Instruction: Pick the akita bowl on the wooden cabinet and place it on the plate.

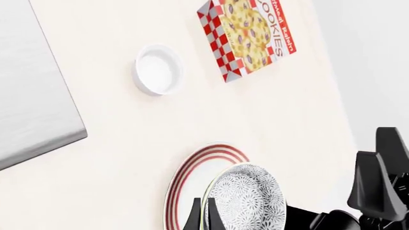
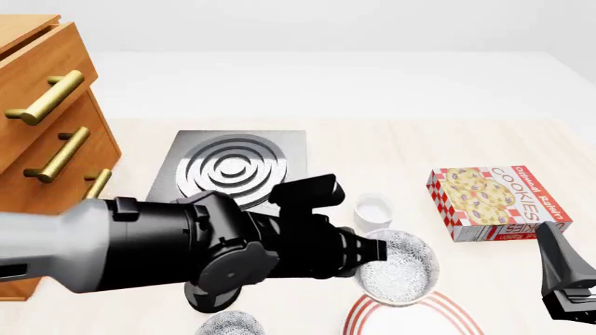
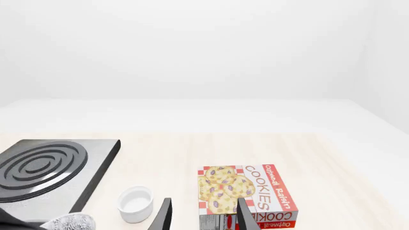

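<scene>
The akita bowl [image 2: 403, 271], speckled black and white, is held by its rim in my left gripper [image 1: 204, 216], which is shut on it. It sits over the far part of the red-ringed white plate [image 2: 447, 315]. I cannot tell whether it touches the plate. In the left wrist view the bowl [image 1: 246, 201] covers part of the plate [image 1: 191, 167]. The wooden cabinet [image 2: 42, 139] stands at the far left. My right gripper [image 3: 204, 218] is open and holds nothing; it is low at the right edge [image 2: 563, 279], near the cookie box.
A twin speckled bowl [image 2: 228, 325] lies at the near edge under my left arm. A grey stove slab [image 2: 233, 167] is behind the arm, a small white cup [image 2: 373, 208] just beyond the bowl, and a cookie box [image 2: 493, 202] to the right.
</scene>
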Controlling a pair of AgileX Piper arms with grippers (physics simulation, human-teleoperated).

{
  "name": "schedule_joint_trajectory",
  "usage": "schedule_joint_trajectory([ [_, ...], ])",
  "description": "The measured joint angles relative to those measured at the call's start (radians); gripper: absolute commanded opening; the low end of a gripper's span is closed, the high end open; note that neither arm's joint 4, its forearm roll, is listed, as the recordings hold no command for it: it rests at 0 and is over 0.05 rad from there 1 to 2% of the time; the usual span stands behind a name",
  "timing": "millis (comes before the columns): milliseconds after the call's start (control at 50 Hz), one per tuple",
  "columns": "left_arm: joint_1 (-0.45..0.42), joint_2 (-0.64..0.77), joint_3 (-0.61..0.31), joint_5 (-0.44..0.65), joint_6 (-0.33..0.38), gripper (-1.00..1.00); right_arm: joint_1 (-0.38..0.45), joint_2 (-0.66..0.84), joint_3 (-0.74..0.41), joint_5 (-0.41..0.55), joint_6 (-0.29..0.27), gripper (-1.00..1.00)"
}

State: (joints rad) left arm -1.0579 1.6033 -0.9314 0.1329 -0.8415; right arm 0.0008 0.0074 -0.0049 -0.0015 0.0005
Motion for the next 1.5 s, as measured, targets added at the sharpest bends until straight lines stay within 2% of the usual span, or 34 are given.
schedule_joint_trajectory([
  [1500, -0.026, 0.082, 0.013, -0.064, -0.041, -1.0, 0.0, 0.0, 0.0, 0.0, 0.0, 1.0],
])
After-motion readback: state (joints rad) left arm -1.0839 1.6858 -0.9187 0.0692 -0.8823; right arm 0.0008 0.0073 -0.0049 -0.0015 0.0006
